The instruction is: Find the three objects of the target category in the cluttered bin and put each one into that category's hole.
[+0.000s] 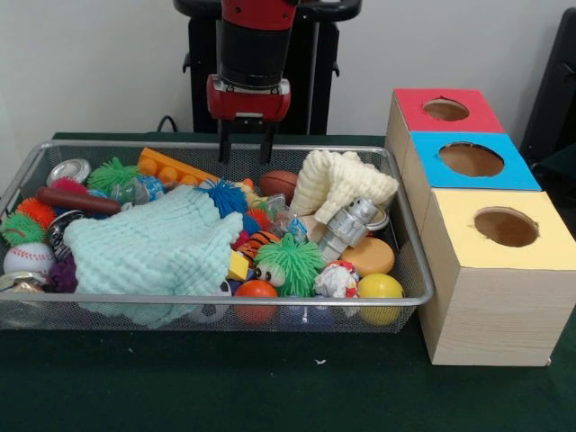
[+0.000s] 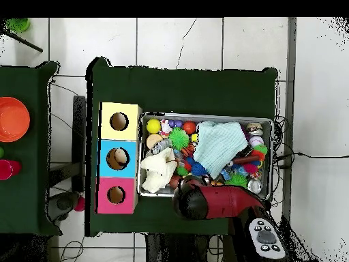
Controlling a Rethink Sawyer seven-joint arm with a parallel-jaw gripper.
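The cluttered bin [image 1: 409, 261] is a silver wire mesh basket full of toys; it also shows in the overhead view [image 2: 204, 116]. My gripper [image 1: 245, 155] hangs open and empty just above the bin's far rim, left of a brown football [image 1: 279, 183]. In the overhead view the red arm [image 2: 211, 202] covers the gripper. Three wooden boxes stand beside the bin, each with a round hole on top: red [image 1: 445, 109], blue [image 1: 471, 159] and yellow [image 1: 506, 227]. In the overhead view they are yellow [image 2: 119, 121], blue [image 2: 118, 158] and pink-red [image 2: 116, 195].
In the bin lie a mint cloth [image 1: 153, 247], a cream cloth [image 1: 337, 184], a silver robot toy [image 1: 346, 225], a green spiky ball [image 1: 288, 261], a yellow ball [image 1: 380, 288], a baseball [image 1: 29, 259], a hot dog [image 1: 76, 200] and an orange brick [image 1: 171, 168].
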